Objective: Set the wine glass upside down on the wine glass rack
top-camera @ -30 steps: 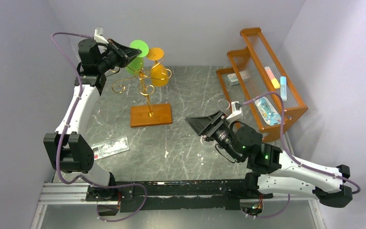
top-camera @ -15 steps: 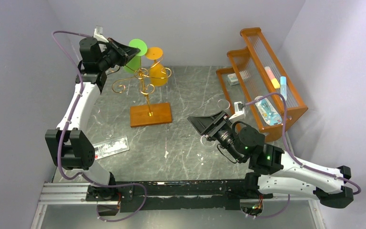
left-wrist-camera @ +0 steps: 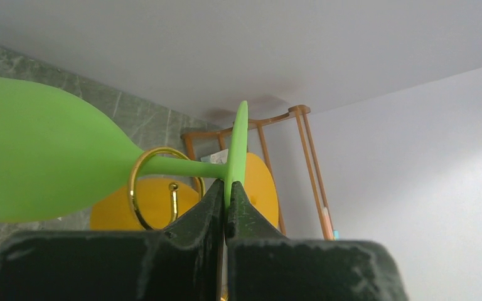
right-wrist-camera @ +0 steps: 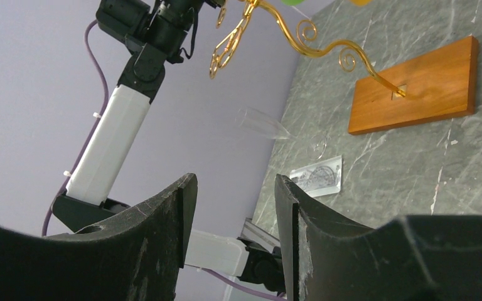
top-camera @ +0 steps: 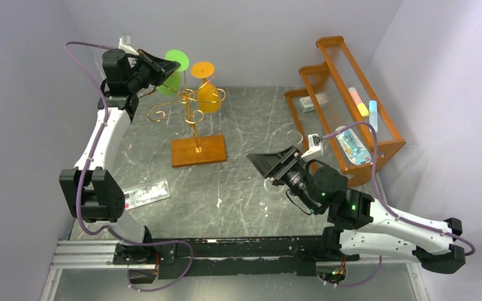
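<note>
My left gripper [top-camera: 162, 66] is shut on the round foot of the green wine glass [top-camera: 174, 63], held high at the left side of the gold wire rack [top-camera: 188, 106]. The rack stands on a wooden base [top-camera: 198, 150]. In the left wrist view the gripper [left-wrist-camera: 227, 191] pinches the foot edge of the green glass [left-wrist-camera: 44, 163]. The glass's stem seems to pass through a gold ring [left-wrist-camera: 137, 188] of the rack. An orange glass [top-camera: 208, 95] hangs upside down on the rack. My right gripper [top-camera: 265, 164] is open and empty over the table's middle right.
A large orange slatted shelf [top-camera: 351, 106] with small items stands at the right. A flat plastic packet [top-camera: 145, 193] lies at the near left. Clear glasses lie on the table, one near the shelf [top-camera: 295, 136], one at the left edge [right-wrist-camera: 263, 123].
My left gripper has carried the green glass slightly left, away from the orange glass. The right arm shifted a little at first and is now still.
</note>
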Controlling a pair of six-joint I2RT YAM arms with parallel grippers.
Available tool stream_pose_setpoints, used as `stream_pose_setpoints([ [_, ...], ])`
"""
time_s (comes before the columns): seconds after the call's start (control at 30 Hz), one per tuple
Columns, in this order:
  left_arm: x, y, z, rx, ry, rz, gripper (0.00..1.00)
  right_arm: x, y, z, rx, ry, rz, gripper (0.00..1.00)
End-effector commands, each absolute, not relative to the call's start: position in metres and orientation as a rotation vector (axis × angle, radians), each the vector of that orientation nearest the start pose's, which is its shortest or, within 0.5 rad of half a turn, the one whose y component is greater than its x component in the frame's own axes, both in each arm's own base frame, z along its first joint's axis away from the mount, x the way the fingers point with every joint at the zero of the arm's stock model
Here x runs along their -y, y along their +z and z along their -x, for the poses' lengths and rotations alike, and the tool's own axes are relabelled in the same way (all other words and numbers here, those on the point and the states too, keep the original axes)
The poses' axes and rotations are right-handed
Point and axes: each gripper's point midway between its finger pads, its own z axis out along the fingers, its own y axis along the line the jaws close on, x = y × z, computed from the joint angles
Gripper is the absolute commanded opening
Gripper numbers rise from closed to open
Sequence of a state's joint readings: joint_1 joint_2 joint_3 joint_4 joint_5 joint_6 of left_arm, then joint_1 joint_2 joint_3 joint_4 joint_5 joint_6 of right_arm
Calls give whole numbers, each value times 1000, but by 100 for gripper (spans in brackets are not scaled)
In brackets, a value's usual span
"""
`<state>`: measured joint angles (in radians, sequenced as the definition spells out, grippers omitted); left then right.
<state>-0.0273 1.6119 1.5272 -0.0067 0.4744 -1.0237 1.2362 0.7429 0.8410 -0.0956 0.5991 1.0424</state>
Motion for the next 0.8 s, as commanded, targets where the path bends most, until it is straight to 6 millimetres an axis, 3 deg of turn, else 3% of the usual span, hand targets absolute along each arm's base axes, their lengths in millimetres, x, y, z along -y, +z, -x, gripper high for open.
stream_pose_setpoints([
  [0.0, 111, 397, -482, -1679, -1106, 469, 5, -255, 354, -170, -1684, 1251, -383, 53],
  [0.33, 100, 397, -473, -1710, -994, 457, 6, -258, 350, -169, -1698, 1257, -379, 53],
  [0.47, 103, 395, -475, -1708, -1031, 464, 10, -259, 350, -169, -1699, 1260, -379, 54],
  [0.57, 103, 392, -475, -1706, -1040, 483, 20, -260, 352, -169, -1700, 1266, -373, 54],
  [0.77, 105, 390, -472, -1716, -1055, 484, 24, -261, 352, -168, -1702, 1273, -376, 54],
])
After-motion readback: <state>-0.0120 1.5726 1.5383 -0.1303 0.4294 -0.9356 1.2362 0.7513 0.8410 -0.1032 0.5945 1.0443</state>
